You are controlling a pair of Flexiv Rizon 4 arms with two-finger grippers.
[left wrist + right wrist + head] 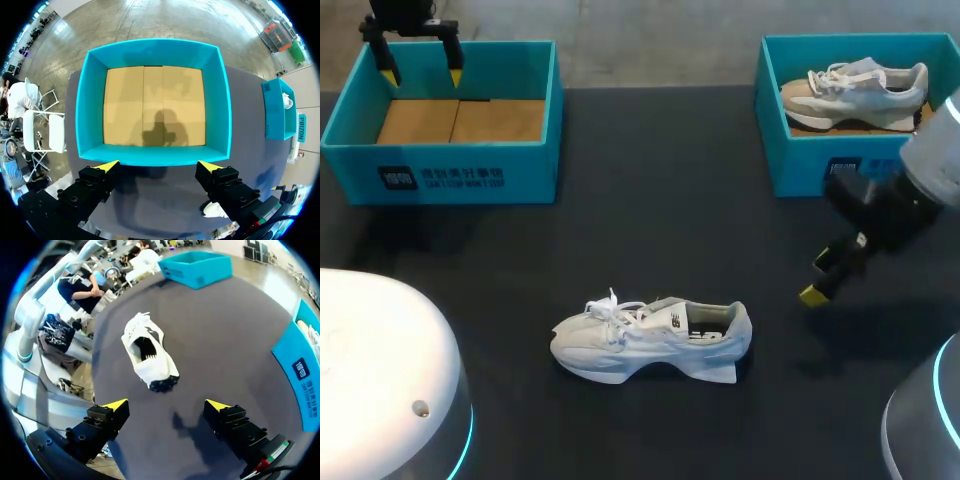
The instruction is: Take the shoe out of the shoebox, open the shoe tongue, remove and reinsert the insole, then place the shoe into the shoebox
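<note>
A white shoe (650, 340) lies on its sole in the middle of the dark table, toe to the left, laces loose. In the right wrist view the shoe (147, 352) sits ahead of my right gripper (167, 404), heel nearest, and the yellow-tipped fingers stand open and empty. In the head view my right gripper (828, 275) hangs to the right of the shoe, apart from it. My left gripper (420, 62) hovers open over the empty teal shoebox (445, 120) at the back left. Below that gripper (159, 166), the shoebox's (152, 50) cardboard floor is bare.
A second teal shoebox (800, 150) at the back right holds another pale shoe (855, 90). It shows beside the right gripper as a teal wall (305, 370). White rounded robot bases (380, 380) fill the front corners.
</note>
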